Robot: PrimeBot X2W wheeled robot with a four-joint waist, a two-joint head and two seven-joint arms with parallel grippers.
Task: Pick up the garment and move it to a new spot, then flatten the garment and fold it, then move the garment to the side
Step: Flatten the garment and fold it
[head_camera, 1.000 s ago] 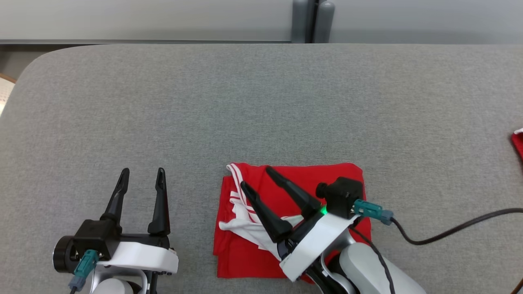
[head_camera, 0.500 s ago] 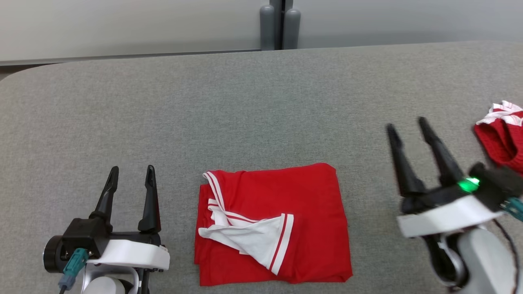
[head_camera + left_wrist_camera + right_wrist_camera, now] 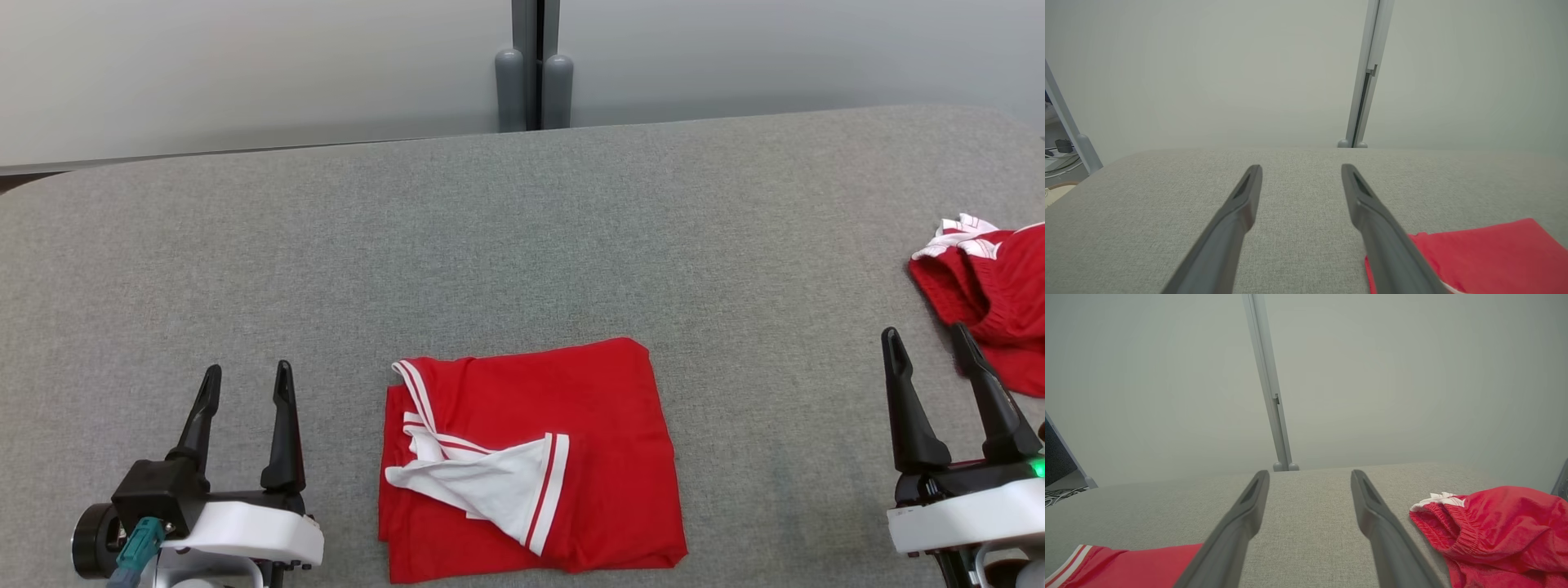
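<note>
The folded red garment [image 3: 531, 457], a thin fabric piece with white striped trim, lies as a rough rectangle on the grey fabric-covered worktop [image 3: 522, 229], at the near edge of the head view and a little left of its centre. A white panel with red stripes along its edge is turned over the garment's lower left part, and a striped white border runs down its upper left edge. The garment lies free of both grippers. The left gripper [image 3: 249, 367] stands to the garment's left, near it but apart, with its two long dark fingers spread and pointing away from the robot, bare worktop between them. In the left wrist view a corner of the garment shows at the lower right, just beside the right-hand finger. The right gripper [image 3: 924, 331] stands well apart on the garment's other side, at the lower right of the head view, its fingers also spread and holding nothing. In the right wrist view the striped edge of the garment shows at the lower left. A crumpled red cloth [image 3: 988, 302] with a gathered elastic band and white trim lies at the worktop's right edge, just beside the right gripper's right-hand finger; whether they touch cannot be told. Beyond the far edge of the worktop stand pale grey wall panels [image 3: 245, 73], joined at a vertical grey post [image 3: 535, 82] with two rounded feet.
</note>
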